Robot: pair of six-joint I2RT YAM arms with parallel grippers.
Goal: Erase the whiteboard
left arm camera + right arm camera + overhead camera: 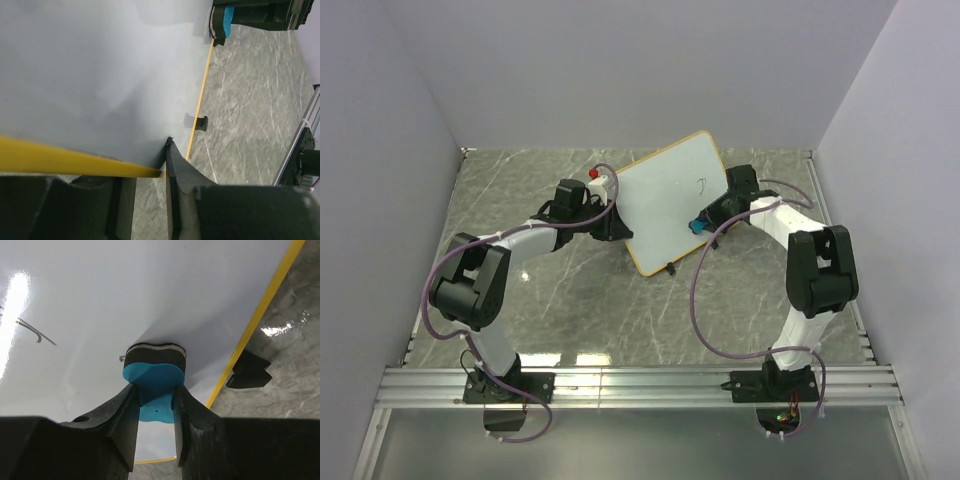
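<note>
The whiteboard (665, 205), white with a thin orange frame, stands tilted on its black feet in the middle of the table. A small dark pen mark (701, 183) is near its upper right; it also shows in the right wrist view (32, 331). My left gripper (613, 222) is shut on the board's left frame edge (55, 157). My right gripper (706, 220) is shut on a blue eraser (155, 377), whose dark felt pad presses on the board face (125, 290), below the mark. The eraser also shows in the left wrist view (227, 20).
A white part with a red tip sits on my left wrist, just left of the board's upper left corner. One black foot of the board (248, 371) rests on the grey marble tabletop (570, 300). Walls enclose the table on three sides.
</note>
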